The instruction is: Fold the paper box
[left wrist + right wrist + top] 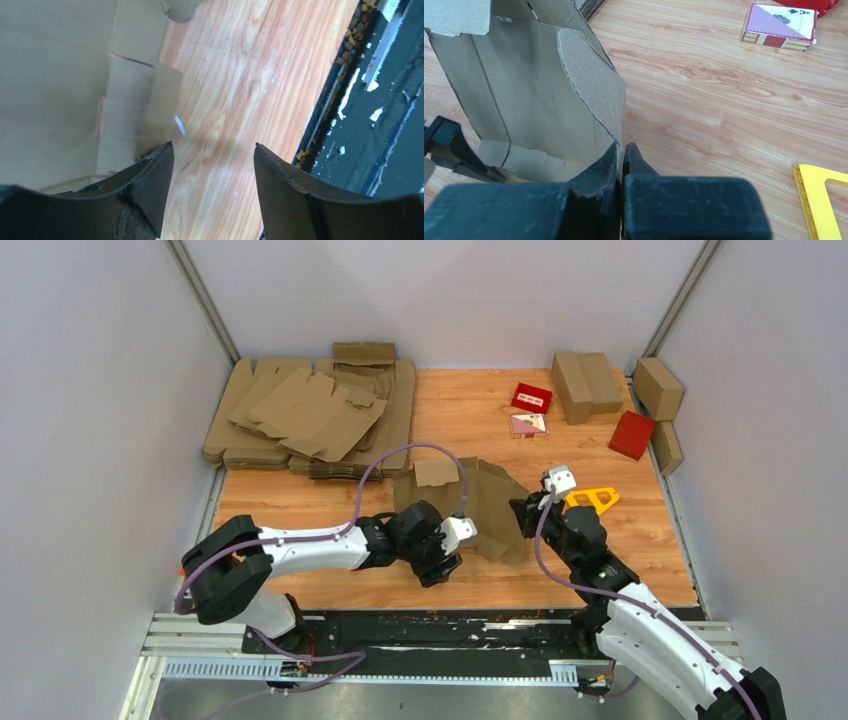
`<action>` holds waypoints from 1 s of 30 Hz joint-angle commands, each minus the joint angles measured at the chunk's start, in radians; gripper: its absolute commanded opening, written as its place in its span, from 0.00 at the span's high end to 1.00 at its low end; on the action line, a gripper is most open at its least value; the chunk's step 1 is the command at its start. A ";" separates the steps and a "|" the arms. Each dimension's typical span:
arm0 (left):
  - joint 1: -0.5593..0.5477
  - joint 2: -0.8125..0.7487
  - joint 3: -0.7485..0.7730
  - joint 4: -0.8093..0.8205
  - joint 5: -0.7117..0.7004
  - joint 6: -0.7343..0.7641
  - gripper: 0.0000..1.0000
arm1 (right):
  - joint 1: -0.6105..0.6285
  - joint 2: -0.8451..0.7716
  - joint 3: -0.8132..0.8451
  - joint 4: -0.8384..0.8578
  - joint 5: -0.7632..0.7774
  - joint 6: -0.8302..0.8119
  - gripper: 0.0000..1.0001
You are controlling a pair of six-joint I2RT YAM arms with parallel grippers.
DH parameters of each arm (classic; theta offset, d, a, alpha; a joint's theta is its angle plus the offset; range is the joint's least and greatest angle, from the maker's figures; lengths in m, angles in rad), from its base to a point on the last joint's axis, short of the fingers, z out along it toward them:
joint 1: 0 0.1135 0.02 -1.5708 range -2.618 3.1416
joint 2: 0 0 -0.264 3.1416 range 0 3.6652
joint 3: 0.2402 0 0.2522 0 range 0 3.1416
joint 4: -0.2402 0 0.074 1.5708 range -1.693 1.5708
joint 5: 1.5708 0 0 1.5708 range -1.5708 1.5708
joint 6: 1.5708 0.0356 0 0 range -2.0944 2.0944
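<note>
While folding is only part done, workpiece: plain brown creased-cardboard paper box (480, 502) is found just toward 6 o'clock of table centre, between both arms, with panels partly raised off the light wooden table (640, 540).
Right gripper (622, 150): jaws are pressed together on the edge of a rounded flap at the sheet's 3 o'clock side; judged to be held so that this wall stands upright.
Left gripper (214, 150): jaws are spread, with nothing between them; one finger lies just beside the sheet's 7 o'clock edge, judged ready to press a panel.
Box interior: open at the top, nothing seen inside.
Closed brown cardboard cartons (585, 385), 1 o'clock: contents hidden.
Stack of flat brown cardboard cut-outs (310, 410), 11 o'clock: judged spare stock.
Yellow triangular plastic frame (595, 500): just beside the right gripper, at its 3 o'clock.
</note>
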 commanded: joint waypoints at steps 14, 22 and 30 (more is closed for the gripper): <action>-0.003 -0.141 0.053 0.069 -0.376 -0.008 1.00 | -0.005 -0.021 -0.001 0.106 0.003 -0.018 1.00; -0.003 0.029 0.135 0.120 -0.549 0.146 1.00 | -0.005 -0.025 -0.010 0.120 -0.006 -0.018 1.00; 0.000 0.167 0.224 0.050 -0.628 0.155 1.00 | -0.006 -0.033 -0.028 0.138 -0.012 -0.021 1.00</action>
